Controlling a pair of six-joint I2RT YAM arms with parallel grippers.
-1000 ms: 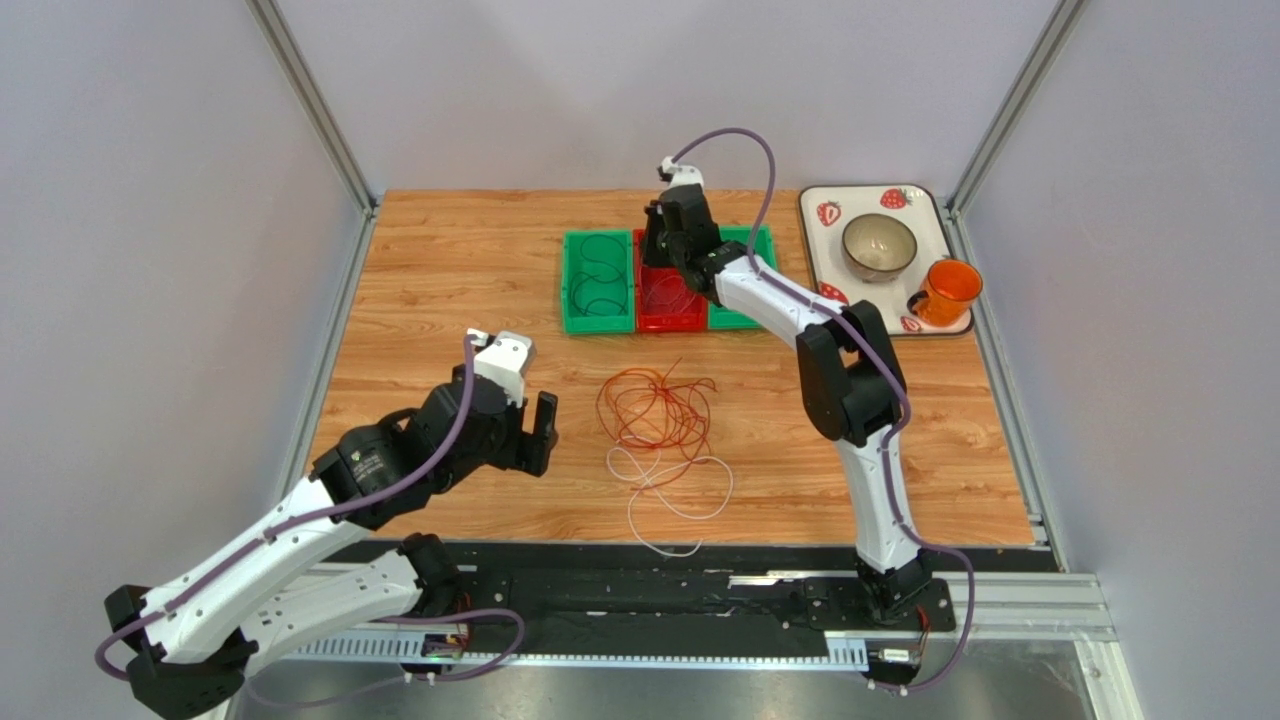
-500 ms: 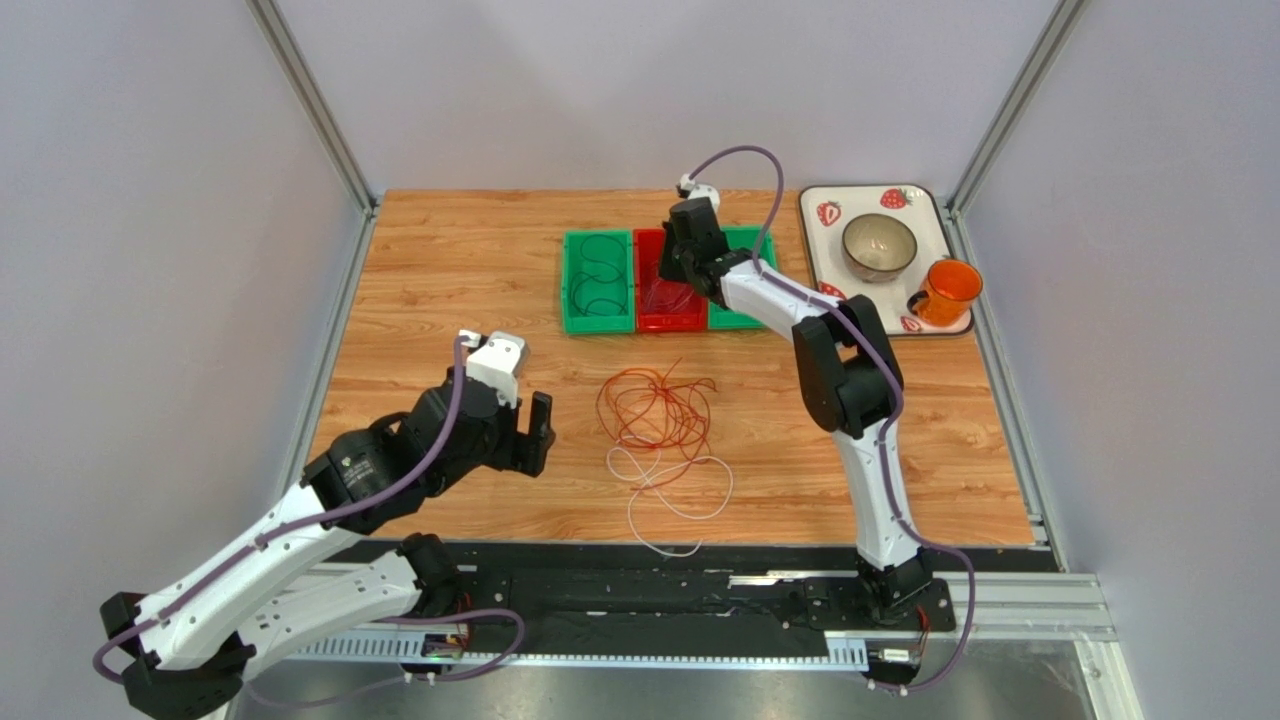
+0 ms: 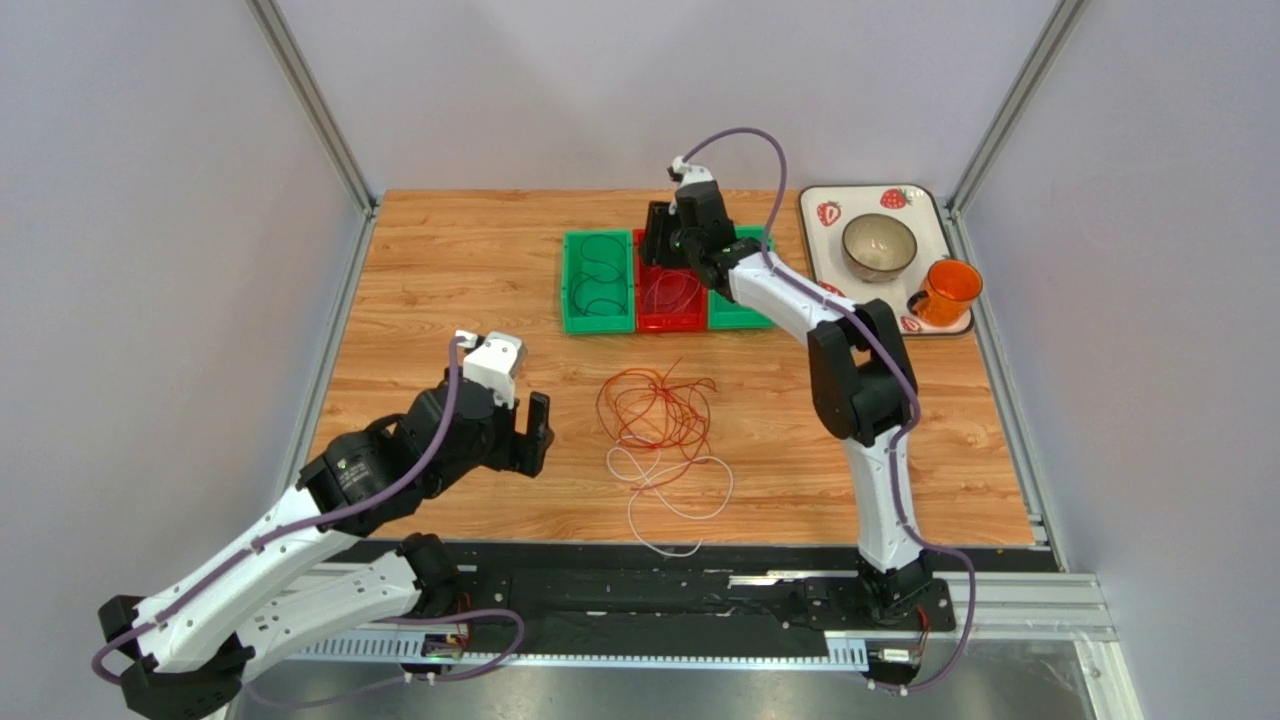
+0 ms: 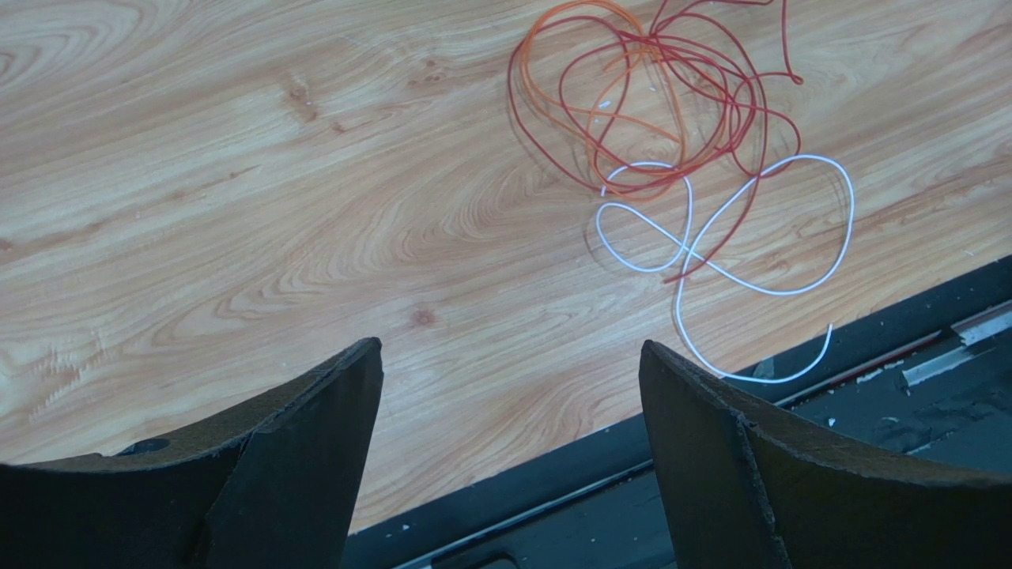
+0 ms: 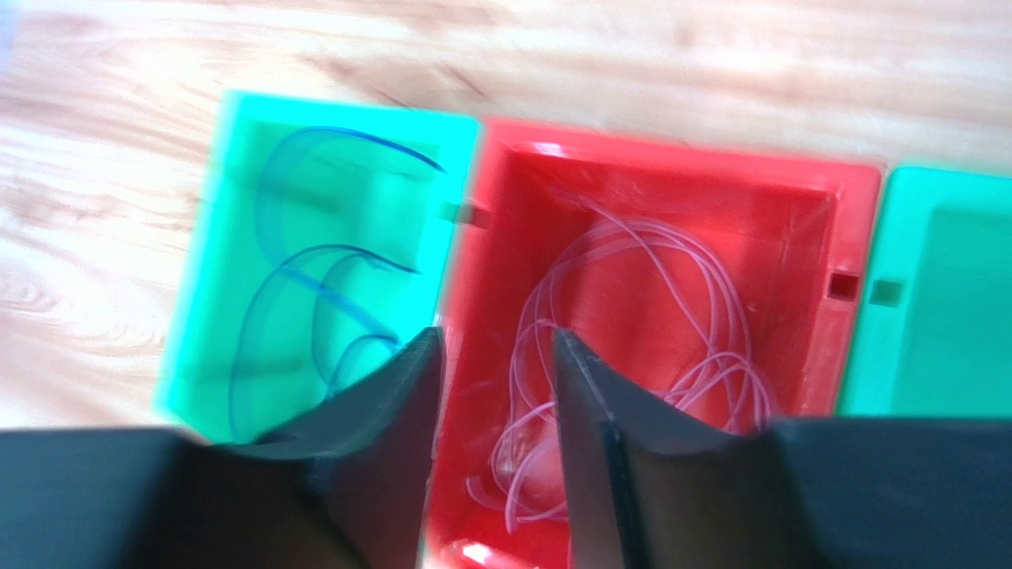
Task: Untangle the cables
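A tangle of red and orange cables lies mid-table, with a white cable looping out of it toward the near edge. The left wrist view shows the same red tangle and white loop ahead and to the right. My left gripper hovers open to the left of them, with nothing between its fingers. My right gripper hangs over the red bin, jaws apart. A pale cable lies inside that bin. A dark cable lies in the left green bin.
Three bins stand in a row at the back: green, red, and green partly behind the right arm. A strawberry-patterned tray at the back right holds a bowl and an orange cup. A black rail borders the near edge.
The right gripper's jaws have parted over the red bin, and its wrist has shifted slightly left. The left arm has hardly moved.
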